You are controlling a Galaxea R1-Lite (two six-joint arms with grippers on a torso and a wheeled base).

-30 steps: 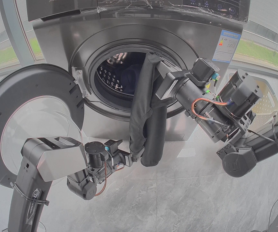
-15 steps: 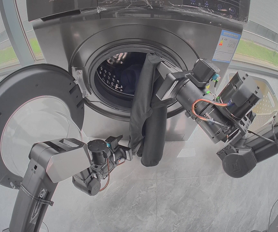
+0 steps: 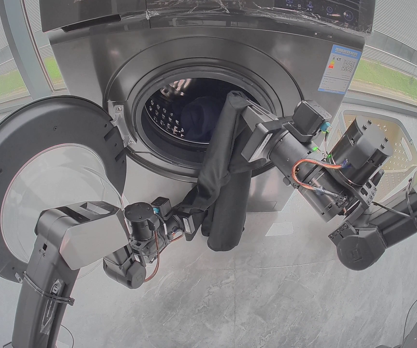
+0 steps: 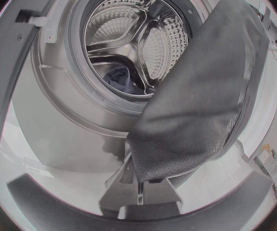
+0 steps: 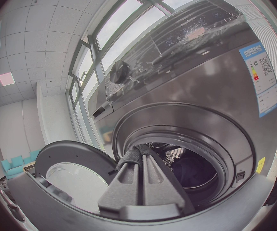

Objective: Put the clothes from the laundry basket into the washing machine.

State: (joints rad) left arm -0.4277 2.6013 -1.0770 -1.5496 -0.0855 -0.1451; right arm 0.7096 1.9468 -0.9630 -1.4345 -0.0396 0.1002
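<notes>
**One dark garment (image 3: 220, 170), clamped at both ends**

I see grey marbled floor (image 3: 247, 305), and windows (image 3: 397, 80) behind the washing machine (image 3: 208, 44), whose door (image 3: 49, 122) is swung open on my left. The dark garment hangs across the drum (image 3: 167, 114) mouth. My right gripper (image 3: 240, 105) pinches its top and my left gripper (image 3: 194, 221) its lower end.

Long black garment (image 3: 220, 170) draped before washing machine (image 3: 87, 59) — door open, dark cloth (image 3: 196, 114) inside drum

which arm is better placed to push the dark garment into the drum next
Right, probably. The right gripper grips the top of the dark garment at the drum mouth; the left gripper holds its lower end well below the opening.
</notes>
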